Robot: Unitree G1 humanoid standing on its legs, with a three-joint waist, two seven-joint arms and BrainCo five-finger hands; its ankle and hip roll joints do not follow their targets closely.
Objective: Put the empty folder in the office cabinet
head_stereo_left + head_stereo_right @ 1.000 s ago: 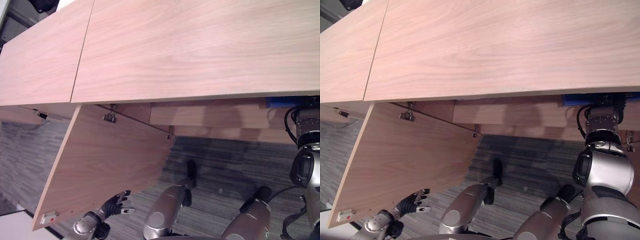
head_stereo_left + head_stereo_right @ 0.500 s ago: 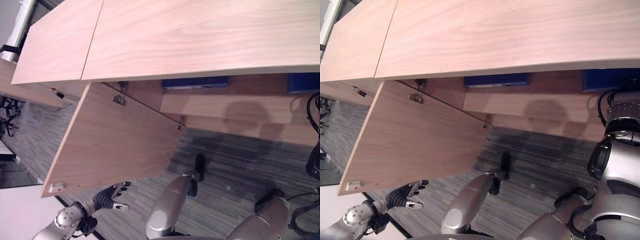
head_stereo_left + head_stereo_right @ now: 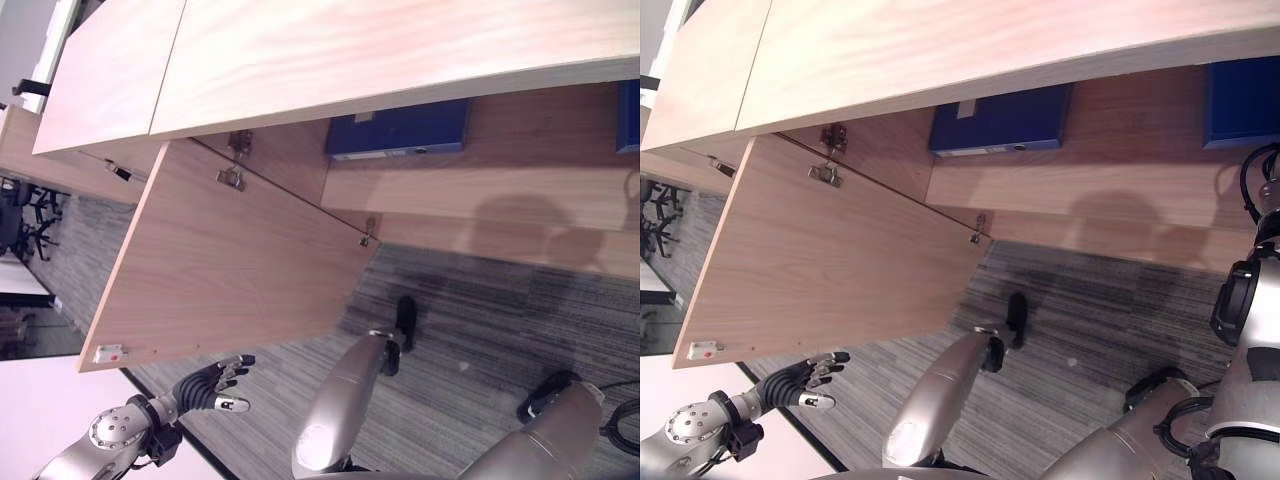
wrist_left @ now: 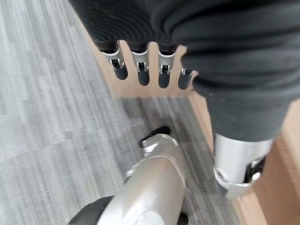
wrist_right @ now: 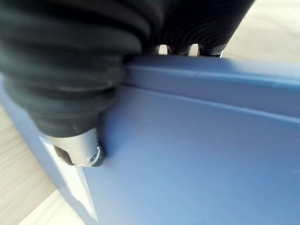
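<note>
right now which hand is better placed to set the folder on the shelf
Right. The right hand already grips the blue folder, thumb on its face, with the shelf behind it. The left hand hangs open below the door, away from the shelf.

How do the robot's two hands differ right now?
The left hand has straight fingers and holds nothing; the right hand pinches the blue folder between thumb and fingers. The left hand hangs over carpet near the open cabinet door; the right hand presses against the folder. Both wear dark ribbed covers.
</note>
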